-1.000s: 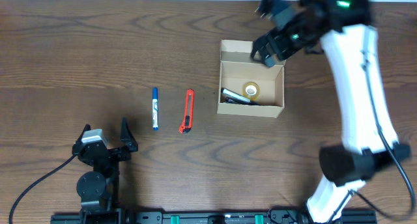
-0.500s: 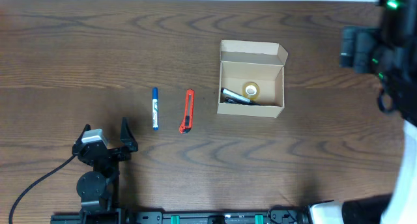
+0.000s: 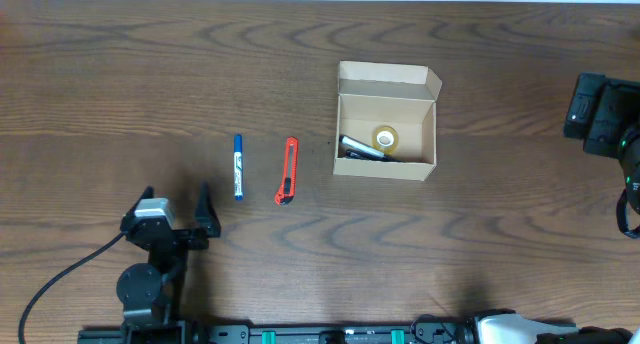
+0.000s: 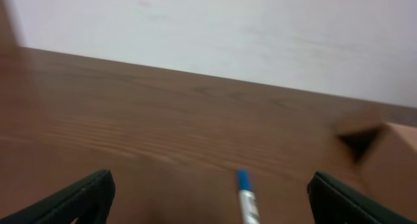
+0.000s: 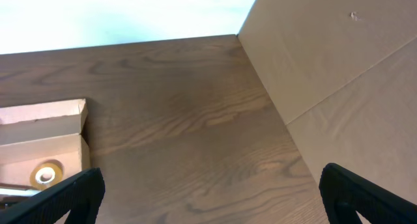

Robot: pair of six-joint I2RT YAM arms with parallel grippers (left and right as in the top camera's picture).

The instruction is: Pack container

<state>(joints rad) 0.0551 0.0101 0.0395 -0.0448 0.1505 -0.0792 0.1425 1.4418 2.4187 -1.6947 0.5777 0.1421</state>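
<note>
Packing looks about half done, going by what is in and what is out. Nearest the front edge, the left pincer point(image 3: 172, 216) is held well above the table point(image 3: 90, 94) with its jaws spread wide and nothing between them. Just ahead of it, a touch to its right, lies the pen point(image 3: 238, 167), blue cap at the far end, its barrel running straight away from the jaws. Beside the pen, further right, is the red cutter point(image 3: 288, 170), lying the same way and apart from it. Beyond that, ahead and well to the right of the left pincer, stands the box point(image 3: 386, 166), flap up at its far side, with the tape point(image 3: 385, 138) and a dark marker point(image 3: 362, 148) inside.

Off at the right edge, well apart from the box, the right pincer point(image 5: 215, 199) hangs wide open and empty too; the box is ahead and to its left.

My guess is the step in hand is fetching the pen. That calls for the left pincer to reach forward, drop so the jaws straddle the barrel, close, lift, then carry it right, over the cutter, into the box.
</note>
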